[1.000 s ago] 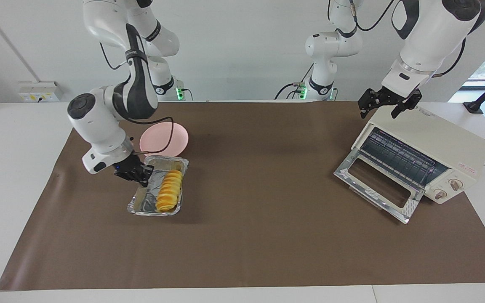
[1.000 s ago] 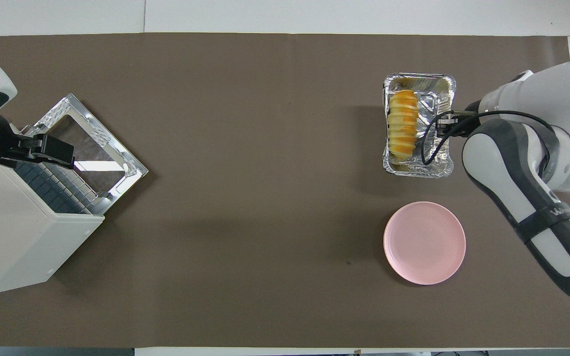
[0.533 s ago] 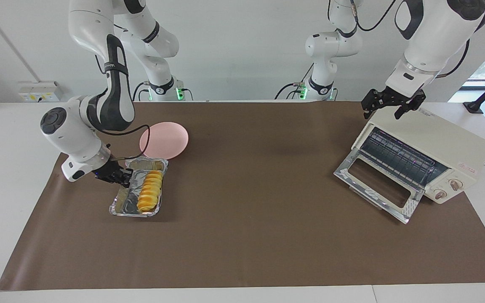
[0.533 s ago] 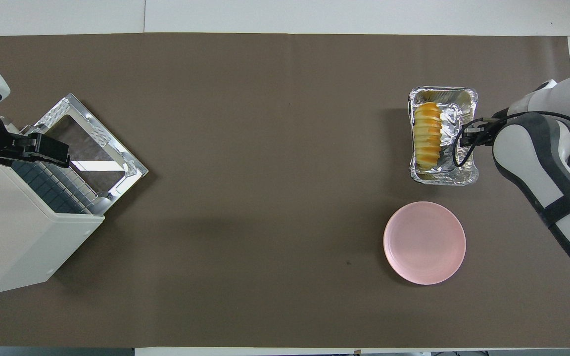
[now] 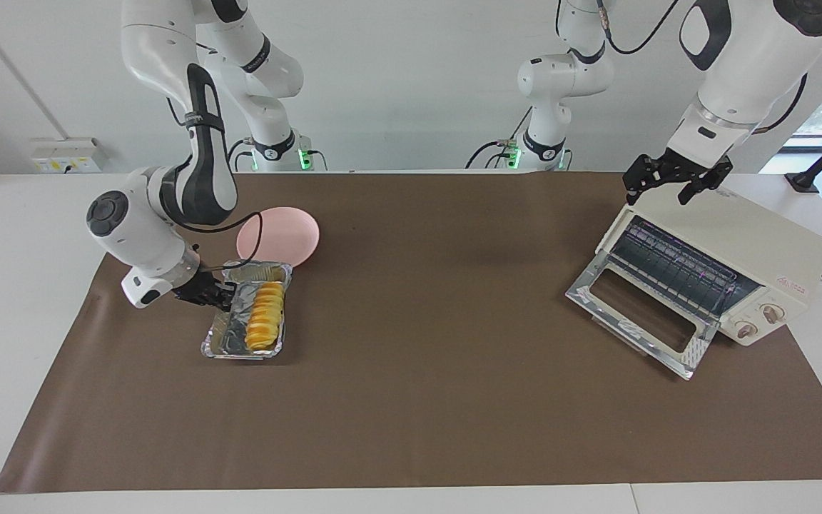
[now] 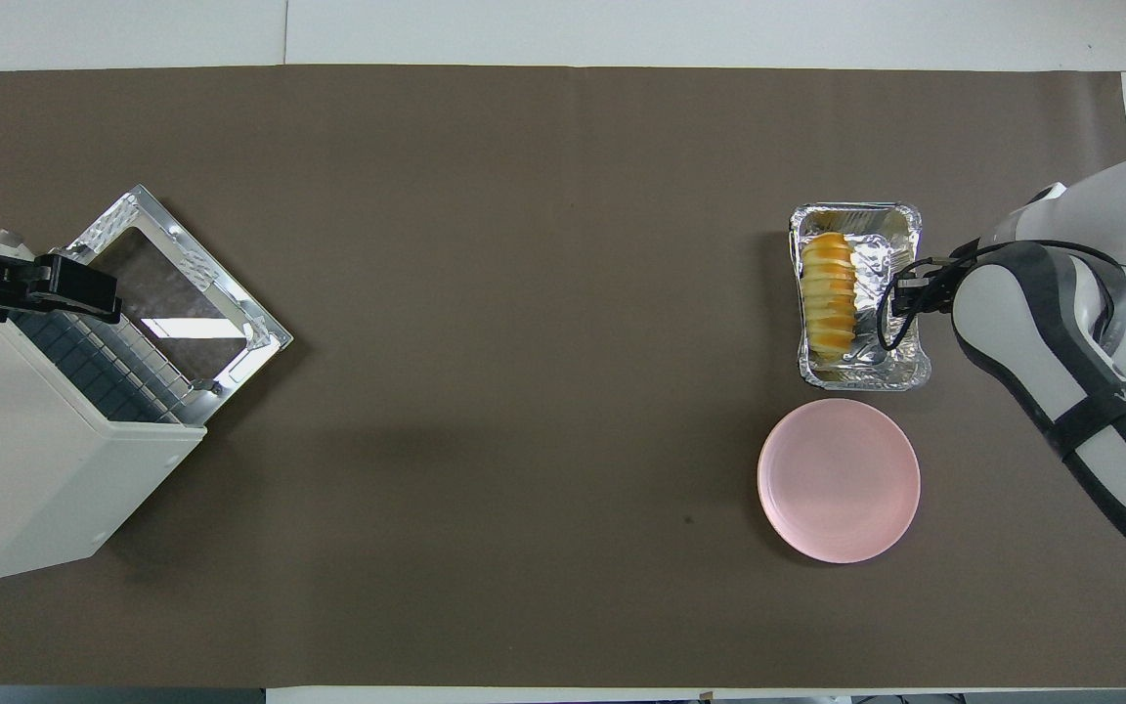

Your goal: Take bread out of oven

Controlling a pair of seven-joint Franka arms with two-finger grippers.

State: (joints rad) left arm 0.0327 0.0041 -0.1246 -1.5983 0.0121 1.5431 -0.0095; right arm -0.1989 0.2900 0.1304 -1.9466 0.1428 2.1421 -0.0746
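Observation:
The bread (image 5: 266, 325) (image 6: 828, 293) lies in a crinkled foil tray (image 5: 222, 341) (image 6: 890, 254) on the brown mat, out of the oven. My right gripper (image 5: 220, 294) (image 6: 903, 293) is shut on the tray's long rim toward the right arm's end of the table. The cream oven (image 5: 746, 239) (image 6: 25, 460) stands at the left arm's end, its glass door (image 5: 636, 314) (image 6: 182, 293) dropped open and its wire rack bare. My left gripper (image 5: 661, 187) (image 6: 55, 293) hangs open over the oven's top front edge, holding nothing.
A round pink plate (image 5: 279, 235) (image 6: 839, 479) lies beside the foil tray, nearer to the robots. The brown mat (image 5: 439, 400) covers most of the white table. A cable runs from the oven at the left arm's end.
The right gripper carried the foil tray with the bread toward the right arm's end, then back a little and nearer to the pink plate. The left gripper drifted slightly along the oven's top.

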